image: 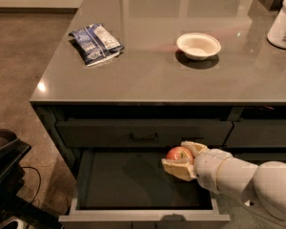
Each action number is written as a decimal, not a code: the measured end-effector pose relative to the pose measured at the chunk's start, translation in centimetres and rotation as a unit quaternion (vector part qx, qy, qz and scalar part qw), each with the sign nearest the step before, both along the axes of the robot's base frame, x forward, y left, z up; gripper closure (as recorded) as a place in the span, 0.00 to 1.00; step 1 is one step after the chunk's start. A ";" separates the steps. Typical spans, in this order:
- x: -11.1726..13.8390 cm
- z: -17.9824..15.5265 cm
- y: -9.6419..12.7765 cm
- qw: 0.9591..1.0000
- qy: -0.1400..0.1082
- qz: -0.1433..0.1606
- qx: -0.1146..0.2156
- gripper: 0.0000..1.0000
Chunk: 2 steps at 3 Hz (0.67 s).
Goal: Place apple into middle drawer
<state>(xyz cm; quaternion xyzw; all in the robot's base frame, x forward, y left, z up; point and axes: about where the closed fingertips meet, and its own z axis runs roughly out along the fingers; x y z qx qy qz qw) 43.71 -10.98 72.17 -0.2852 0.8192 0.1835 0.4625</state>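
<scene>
apple (179,154): gripped over the right part of the open drawer's floor.
gripper (180,157): reaches in from the right, clamped on the apple, one finger above it and one below.
drawer (128,182): pulled out, under a closed front (100,133) with a black handle (144,137).
counter (148,78): carries a white bowl (198,46), a blue-and-white bag (96,43) to its left and a white container (283,20) at the right edge.

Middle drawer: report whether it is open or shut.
Open. The middle drawer is pulled out, dark floor exposed; the gripper holds the apple over its right side.
</scene>
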 end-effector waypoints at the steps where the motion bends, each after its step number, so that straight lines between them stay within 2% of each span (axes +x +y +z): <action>1: 0.0 -1.4 0.1 1.000 0.010 -0.005 0.012 1.00; 2: 0.3 -5.0 0.8 0.999 0.019 0.001 0.044 1.00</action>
